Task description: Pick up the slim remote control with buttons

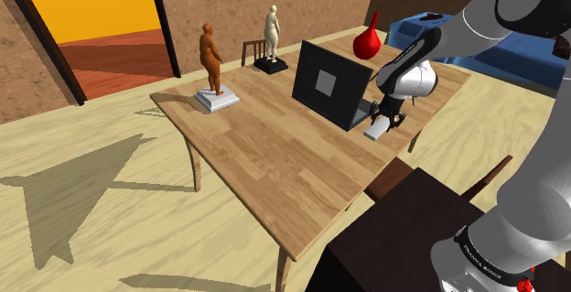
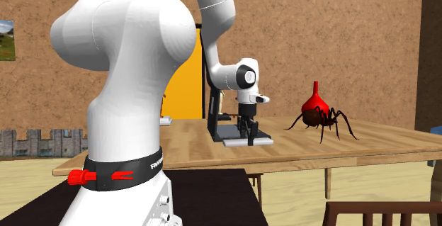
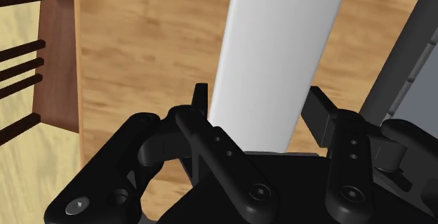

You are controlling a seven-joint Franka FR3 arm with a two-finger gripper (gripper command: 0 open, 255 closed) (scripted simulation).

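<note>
Contact is judged not yet to be made. The black gripper [image 3: 258, 100] is lowered over the remote [image 3: 281, 54], and its two fingers [image 3: 201, 107] stand open beside the remote's long edges, one on each side, so that the pale slab is not yet clasped between them. No buttons can be made out on its plain face. From the second exterior view the remote is seen lying flat on the wooden table [image 3: 140, 40] directly beneath the fingertips, so it is not yet raised. Its length runs out ahead of the fingers and back toward the palm, but how near the middle the hold will sit cannot be settled. The lift is therefore best made straight upward and slowly, with the squeeze first made firm and the wrist held level. Any droop of the longer end can then be noticed before much height is gained. If the slab is felt to pivot between the pads, it should be set down and taken nearer its middle. The grey base of the laptop [image 3: 414, 61] lies just outside one finger, and a chair [image 3: 60, 61] stands past the table edge outside the other. No sideways travel should be begun until the remote is well above the laptop's base.
</note>
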